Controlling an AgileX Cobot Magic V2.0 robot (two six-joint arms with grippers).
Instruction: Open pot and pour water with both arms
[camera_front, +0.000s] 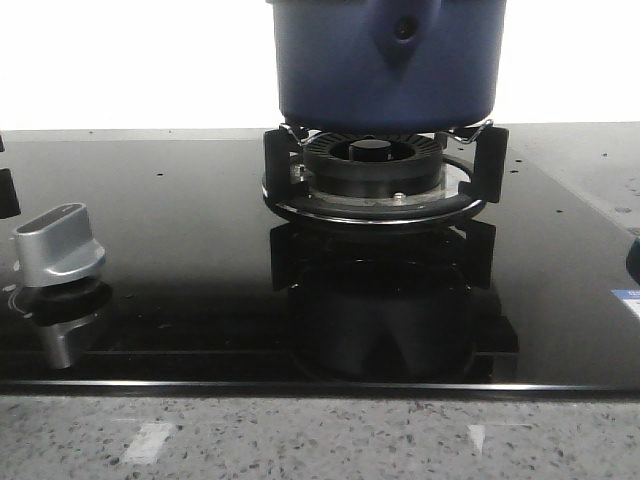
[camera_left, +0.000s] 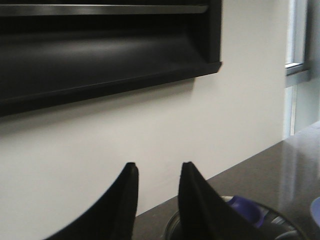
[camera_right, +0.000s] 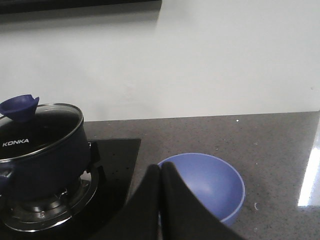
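The dark navy pot (camera_front: 385, 60) stands on the gas burner (camera_front: 375, 170), its pointed handle mount with a small hole facing the front camera. In the right wrist view the pot (camera_right: 40, 160) wears a glass lid (camera_right: 50, 122) with a blue knob (camera_right: 19, 107). My right gripper (camera_right: 160, 169) is shut on nothing, over the counter between the stove and a light blue bowl (camera_right: 210, 182). My left gripper (camera_left: 158, 167) is open and empty, aimed at the wall, with the lid's blue knob (camera_left: 247, 210) low beside one finger. Neither gripper shows in the front view.
The burner sits on a black glass cooktop (camera_front: 180, 230) with a silver control knob (camera_front: 58, 245) at its left. A speckled stone counter edge (camera_front: 320, 440) runs along the front. A dark range hood (camera_left: 100, 55) hangs on the white wall above.
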